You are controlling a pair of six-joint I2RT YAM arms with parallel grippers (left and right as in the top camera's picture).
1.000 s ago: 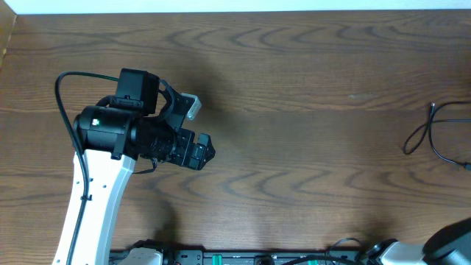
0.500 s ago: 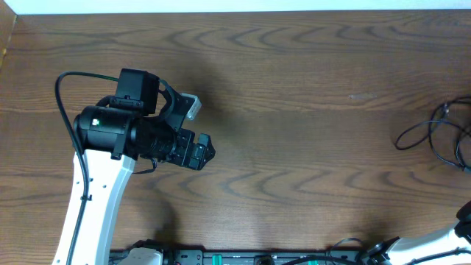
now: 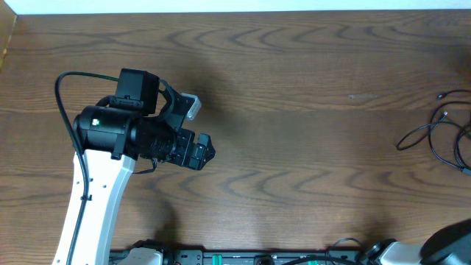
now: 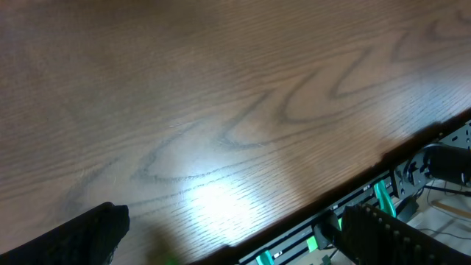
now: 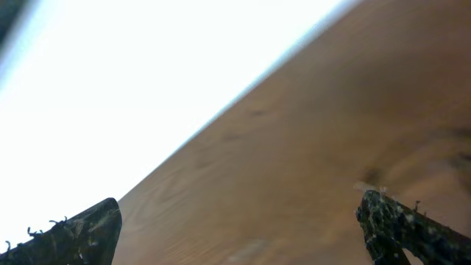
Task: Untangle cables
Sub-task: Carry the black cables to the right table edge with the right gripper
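- Brown wood-grain tabletop (image 3: pixel 294 66) across every view, with a pale strip along its far edge.
- Thin black cables (image 3: pixel 430 132) in loose, overlapping loops, lying slack on the wood at the right edge of the overhead view and partly cut off by it; no white cord visible.
- Left gripper (image 3: pixel 199 131) spread wide above bare wood, gripping nothing; only grain and the table's edge with its rail show between its dark fingertips (image 4: pixel 88 235) in the wrist view. Cables well apart from it, far across toward the other arm's side. Probably parked there to leave that side free.
- Right gripper (image 5: pixel 235 210) likewise spread wide, nothing between its fingertips. Tilted up toward a bright background, with no cable in its own view.
- Right arm (image 3: pixel 452 246) barely visible at the overhead view's bottom corner, nearer the cables yet apart from them.
- Judged: cables lying free and crossed, so untangling not done; next move calls for a pinch on a single strand.
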